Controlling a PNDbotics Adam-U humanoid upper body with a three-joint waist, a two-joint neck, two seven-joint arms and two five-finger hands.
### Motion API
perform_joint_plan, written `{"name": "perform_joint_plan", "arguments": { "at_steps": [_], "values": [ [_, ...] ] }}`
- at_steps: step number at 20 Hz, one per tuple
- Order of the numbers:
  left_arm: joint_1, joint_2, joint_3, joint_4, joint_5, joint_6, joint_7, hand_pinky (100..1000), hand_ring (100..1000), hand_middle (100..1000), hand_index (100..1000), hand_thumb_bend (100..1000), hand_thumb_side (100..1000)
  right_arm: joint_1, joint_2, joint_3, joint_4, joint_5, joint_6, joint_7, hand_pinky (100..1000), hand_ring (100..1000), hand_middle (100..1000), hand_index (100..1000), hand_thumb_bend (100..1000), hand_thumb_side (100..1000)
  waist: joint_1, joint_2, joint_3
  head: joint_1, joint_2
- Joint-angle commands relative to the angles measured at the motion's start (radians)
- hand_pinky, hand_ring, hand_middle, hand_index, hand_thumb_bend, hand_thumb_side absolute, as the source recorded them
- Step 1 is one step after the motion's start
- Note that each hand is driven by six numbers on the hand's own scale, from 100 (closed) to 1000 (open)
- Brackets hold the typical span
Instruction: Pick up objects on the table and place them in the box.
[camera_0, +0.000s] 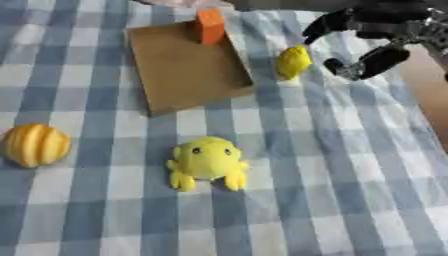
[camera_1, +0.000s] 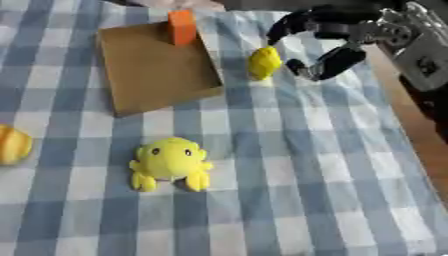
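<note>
Left eye view: small yellow object (camera_0: 293, 61) is sitting on the checked tabletop (camera_0: 350, 165), just left of the right robot hand (camera_0: 372, 37) and just outside the box's right wall. The robot hand is coming in from the upper right, fingers (camera_0: 322, 26) and thumb spread in an open curve around empty space, holding nothing. The gap is facing the yellow object, so my read is it's lining up a grasp on that one; no contact showing.

Cardboard box (camera_0: 179, 75) is lying further left of the robot hand, beyond the yellow object, open side up, slightly askew. Orange block (camera_0: 210, 25) is standing upright at its far edge; I can't tell whether it's inside against the back wall or just behind it. Rest of the box floor is showing bare.

Nearer the camera and well left of the robot hand: yellow crab plush (camera_0: 207, 162) sitting face-up on the cloth, apart from the box. Further left again, a ribbed yellow-orange croissant-like bread toy at the left edge.

Judgement: task is early, three items are waiting outside the box. The nearest one being picked first makes sense, given the short carry to the box.

Left robot hand isn't showing in either view.
</note>
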Motion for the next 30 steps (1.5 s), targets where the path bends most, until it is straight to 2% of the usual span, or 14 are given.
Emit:
{"name": "perform_joint_plan", "arguments": {
  "at_steps": [1,13,30],
  "values": [
    [-0.012,0.028,0.001,-0.021,0.001,-0.001,-0.004,972,766,756,905,100,625,-0.018,-0.02,-0.018,0.005,0.038,0.004,-0.036,864,935,895,976,100,252,0.003,-0.014,0.002,-0.008,-0.017],
    [-0.018,0.02,-0.004,-0.021,-0.003,0.002,-0.009,974,764,753,901,100,636,-0.027,0.0,-0.018,0.03,0.087,0.026,-0.119,866,938,895,998,100,247,0.005,0.015,0.011,-0.019,-0.03],
    [-0.025,0.009,-0.011,-0.021,-0.009,0.002,-0.012,978,763,748,897,100,649,-0.027,0.021,-0.03,0.078,0.211,0.041,-0.165,858,938,898,1000,100,262,0.005,0.052,0.037,-0.046,-0.057]
  ]
}}
